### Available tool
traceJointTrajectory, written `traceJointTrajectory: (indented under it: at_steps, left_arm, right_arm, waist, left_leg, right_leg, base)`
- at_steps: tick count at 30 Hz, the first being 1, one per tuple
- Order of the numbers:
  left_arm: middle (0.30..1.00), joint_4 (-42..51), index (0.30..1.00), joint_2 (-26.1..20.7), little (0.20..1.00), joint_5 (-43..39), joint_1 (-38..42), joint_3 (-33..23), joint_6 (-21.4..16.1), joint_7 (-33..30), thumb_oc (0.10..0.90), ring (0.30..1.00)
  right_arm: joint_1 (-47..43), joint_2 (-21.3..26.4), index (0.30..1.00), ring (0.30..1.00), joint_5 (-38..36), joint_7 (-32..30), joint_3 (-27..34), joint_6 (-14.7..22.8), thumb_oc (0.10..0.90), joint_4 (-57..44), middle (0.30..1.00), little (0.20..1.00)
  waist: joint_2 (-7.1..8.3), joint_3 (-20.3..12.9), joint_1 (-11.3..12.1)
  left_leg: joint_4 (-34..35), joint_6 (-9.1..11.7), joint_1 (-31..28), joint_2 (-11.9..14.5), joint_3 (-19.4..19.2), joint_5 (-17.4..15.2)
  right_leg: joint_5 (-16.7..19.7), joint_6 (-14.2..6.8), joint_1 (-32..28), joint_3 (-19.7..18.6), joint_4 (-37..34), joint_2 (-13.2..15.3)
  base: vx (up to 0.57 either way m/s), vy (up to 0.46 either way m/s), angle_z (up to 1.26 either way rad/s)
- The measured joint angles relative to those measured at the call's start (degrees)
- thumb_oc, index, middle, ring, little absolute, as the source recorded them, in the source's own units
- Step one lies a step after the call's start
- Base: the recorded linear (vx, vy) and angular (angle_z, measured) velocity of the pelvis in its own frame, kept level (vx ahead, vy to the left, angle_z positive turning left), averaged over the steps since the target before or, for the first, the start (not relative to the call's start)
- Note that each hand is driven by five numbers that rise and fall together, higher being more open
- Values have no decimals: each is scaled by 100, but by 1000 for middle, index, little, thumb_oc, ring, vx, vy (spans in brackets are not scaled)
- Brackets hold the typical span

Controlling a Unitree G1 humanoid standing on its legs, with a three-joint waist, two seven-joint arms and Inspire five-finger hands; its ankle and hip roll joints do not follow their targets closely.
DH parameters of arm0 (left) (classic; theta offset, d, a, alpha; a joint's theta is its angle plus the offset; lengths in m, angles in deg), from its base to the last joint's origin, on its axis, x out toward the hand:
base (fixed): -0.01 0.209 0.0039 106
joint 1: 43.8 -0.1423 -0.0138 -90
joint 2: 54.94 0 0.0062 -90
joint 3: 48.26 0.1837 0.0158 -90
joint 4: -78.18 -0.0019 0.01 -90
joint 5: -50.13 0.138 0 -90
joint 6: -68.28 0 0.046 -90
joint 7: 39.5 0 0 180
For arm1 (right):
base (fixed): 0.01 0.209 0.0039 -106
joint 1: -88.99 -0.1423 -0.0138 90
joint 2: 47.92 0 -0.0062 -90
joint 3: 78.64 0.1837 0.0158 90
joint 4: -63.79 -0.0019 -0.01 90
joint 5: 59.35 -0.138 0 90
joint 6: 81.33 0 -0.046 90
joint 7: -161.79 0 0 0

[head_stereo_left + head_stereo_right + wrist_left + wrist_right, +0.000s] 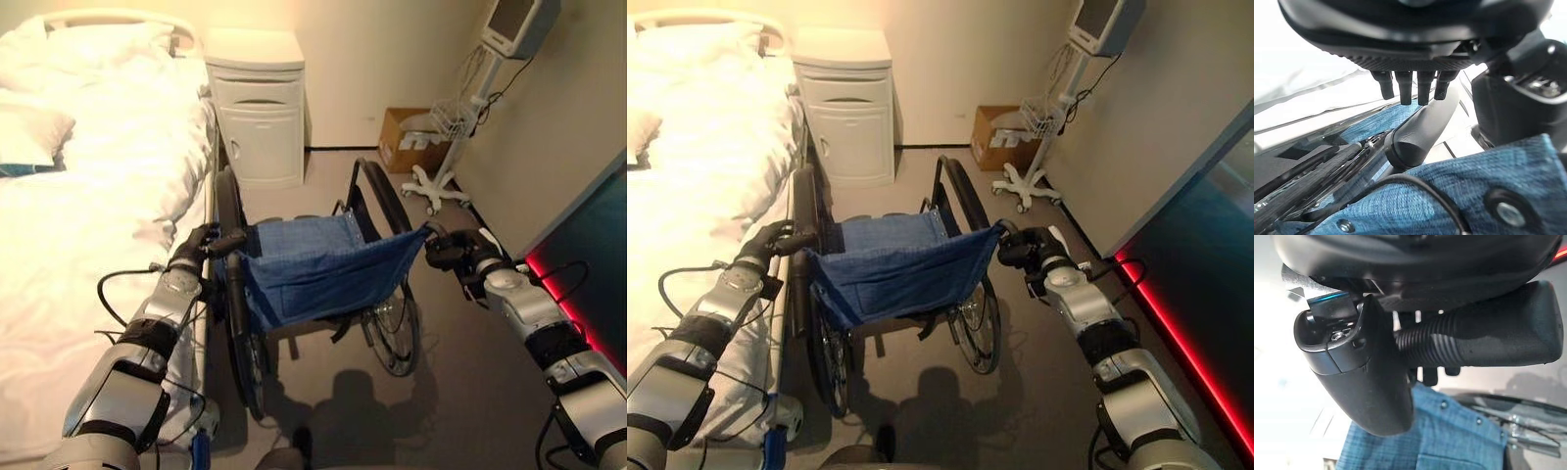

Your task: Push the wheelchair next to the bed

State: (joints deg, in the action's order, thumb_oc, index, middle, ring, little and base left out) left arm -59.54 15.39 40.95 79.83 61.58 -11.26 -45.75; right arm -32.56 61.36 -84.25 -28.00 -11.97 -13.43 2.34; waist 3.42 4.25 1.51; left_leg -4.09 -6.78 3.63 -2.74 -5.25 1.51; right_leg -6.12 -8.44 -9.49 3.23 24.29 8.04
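Observation:
A wheelchair (313, 269) with a blue denim back and black wheels stands on the grey floor, its left wheel close beside the white bed (88, 196). It faces the far wall. My left hand (193, 250) is open at the left push handle (1420, 127), its fingers (1410, 88) above the grip. On the other side, my right hand (453, 250) is shut on the ribbed right push handle (1484, 340), with the thumb (1361, 367) wrapped under it.
A white bedside cabinet (260, 108) stands against the far wall ahead of the wheelchair. A cardboard box (397, 137) and a wheeled monitor stand (441, 181) sit at the far right corner. A dark panel with a red light strip (588, 255) runs along the right.

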Motion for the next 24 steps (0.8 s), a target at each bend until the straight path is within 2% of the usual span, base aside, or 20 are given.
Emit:
traceJointTrajectory:
  at_steps: [2, 4, 5, 6, 7, 9, 10, 11, 12, 14, 15, 17, 19, 20, 21, 22, 23, 24]
  left_arm:
    - [300, -1, 300, 27, 300, 7, -79, -9, -2, -1, 400, 300]
    - [300, 35, 300, 53, 300, 48, -163, -38, -3, -9, 400, 300]
    - [300, 42, 300, 88, 300, 57, -221, -57, -4, -6, 400, 300]
    - [300, 52, 300, 128, 300, 59, -296, -58, -3, -8, 400, 300]
    - [300, 74, 300, 133, 300, 126, -388, -58, -3, -14, 400, 300]
    - [300, 128, 300, 122, 300, 308, -457, -53, 6, -28, 400, 300]
    - [300, 129, 300, 159, 300, 370, -459, -36, 15, -28, 400, 300]
    - [300, 133, 300, 102, 300, 493, -475, -34, 38, -26, 400, 300]
    - [300, 148, 300, 125, 300, 513, -486, -36, 35, -34, 400, 300]
    - [300, 231, 300, 105, 300, 511, -493, -58, 10, -38, 400, 300]
    - [300, 272, 300, 104, 300, 511, -499, -60, -16, -42, 400, 300]
    - [300, 317, 300, 119, 300, 515, -499, -52, -23, -52, 400, 300]
    - [300, 309, 300, 121, 300, 505, -496, -47, -60, -76, 400, 300]
    - [300, 298, 300, 89, 300, 497, -496, -51, -82, -83, 400, 300]
    - [300, 302, 300, 68, 300, 489, -495, -61, -92, -85, 400, 300]
    - [300, 305, 300, 63, 300, 486, -493, -60, -106, -85, 400, 300]
    - [300, 319, 300, 33, 300, 487, -463, -88, -113, -87, 400, 300]
    - [300, 323, 300, 10, 300, 485, -476, -83, -112, -80, 400, 300]
  right_arm:
    - [59, 5, 300, 300, 0, 38, 5, 2, 400, 5, 300, 300]
    - [68, 29, 300, 300, 20, 92, 9, 15, 400, 7, 300, 300]
    - [100, 85, 300, 300, 29, 142, 5, 16, 400, -10, 300, 300]
    - [181, 111, 300, 300, 29, 168, 16, 24, 400, -47, 300, 300]
    - [274, 106, 300, 300, 28, 183, 14, 21, 400, -77, 300, 300]
    - [567, 185, 300, 300, 27, 172, 89, 2, 400, -447, 300, 300]
    - [633, 237, 300, 300, 23, 163, 117, -20, 400, -556, 300, 300]
    - [704, 227, 300, 300, 18, 152, 174, -90, 400, -706, 300, 300]
    - [798, 262, 300, 300, 0, 149, 255, -184, 400, -836, 300, 300]
    - [854, 272, 300, 300, -21, 149, 374, -283, 400, -945, 300, 300]
    - [854, 263, 300, 300, -21, 150, 431, -300, 400, -945, 300, 300]
    - [821, 308, 300, 300, -20, 168, 485, -318, 400, -952, 300, 300]
    - [694, 372, 300, 300, -21, 201, 465, -332, 400, -925, 300, 300]
    - [590, 389, 300, 300, -20, 212, 418, -362, 400, -913, 300, 300]
    - [514, 412, 300, 300, -20, 229, 384, -379, 400, -904, 300, 300]
    - [447, 417, 300, 300, -20, 232, 368, -378, 400, -869, 300, 300]
    - [377, 477, 300, 300, -31, 241, 325, -379, 400, -870, 300, 300]
    - [385, 469, 300, 300, -53, 240, 307, -378, 400, -871, 300, 300]
  waist:
    - [9, -74, 8]
    - [-67, -132, 50]
    - [-106, -151, 20]
    - [-224, -125, 6]
    - [-267, -128, -38]
    - [-324, -80, -107]
    - [-338, -67, -169]
    - [-309, -27, -362]
    - [-188, 58, -606]
    - [-20, 129, -792]
    - [25, 144, -846]
    - [44, 155, -790]
    - [73, 174, -805]
    - [133, 207, -811]
    - [167, 226, -786]
    - [141, 259, -785]
    - [122, 339, -802]
    - [124, 355, -827]
  left_leg:
    - [4, -27, -24, -4, -54, -66]
    - [29, -13, -50, 37, -111, -91]
    - [128, -84, -163, 50, -7, -114]
    - [263, -69, -300, 75, 133, -102]
    - [309, -96, -409, 109, 243, -83]
    - [379, -92, -556, 103, 705, -79]
    - [366, -84, -554, 102, 806, -83]
    - [392, -54, -598, 31, 1058, -65]
    - [395, -74, -647, -83, 1255, -142]
    - [391, -95, -701, -143, 1222, -180]
    - [419, -92, -724, -142, 1216, -181]
    - [506, -88, -799, -100, 1217, -191]
    - [474, -11, -840, -85, 1195, -250]
    - [415, 113, -918, -77, 1158, -326]
    - [374, 226, -945, -22, 1034, -397]
    - [354, 307, -947, 55, 944, -442]
    - [291, 446, -990, 248, 679, -524]
    - [270, 524, -1055, 363, 572, -545]
  right_leg:
    - [86, -11, 122, 0, 223, 39]
    - [293, -84, 400, 8, 593, 19]
    - [581, -10, 638, 3, 1060, -23]
    - [362, 28, 926, -44, 1474, -99]
    - [117, 118, 1091, -127, 1483, -245]
    - [-234, 341, 1688, -101, 932, -553]
    - [-233, 343, 1868, -94, 577, -643]
    - [-155, 291, 2085, -93, -122, -655]
    - [24, 33, 2313, -97, -1051, -498]
    - [172, -148, 2515, 21, -1957, -207]
    - [224, -233, 2672, 49, -1976, -108]
    - [225, -231, 2716, 59, -1710, -103]
    - [219, -220, 2476, 38, -1507, -148]
    - [207, -191, 2210, 84, -1235, -149]
    - [445, 90, 1948, 190, -1412, -139]
    - [481, 143, 1900, 246, -1425, -168]
    - [569, 288, 1764, 277, -1471, -280]
    - [603, 383, 1696, 312, -1533, -360]
  base:
    - [252, 89, -5]
    - [311, 71, -15]
    - [299, 25, -8]
    - [324, -2, 4]
    - [345, -54, 12]
    - [347, -111, 18]
    - [294, -125, 55]
    - [482, -248, 111]
    - [467, -246, 121]
    - [312, -220, 103]
    - [277, -245, 85]
    - [379, -283, 44]
    - [372, -191, 37]
    - [362, -161, 41]
    - [339, -169, 37]
    - [344, -195, 42]
    - [225, -154, 40]
    - [210, -150, 27]
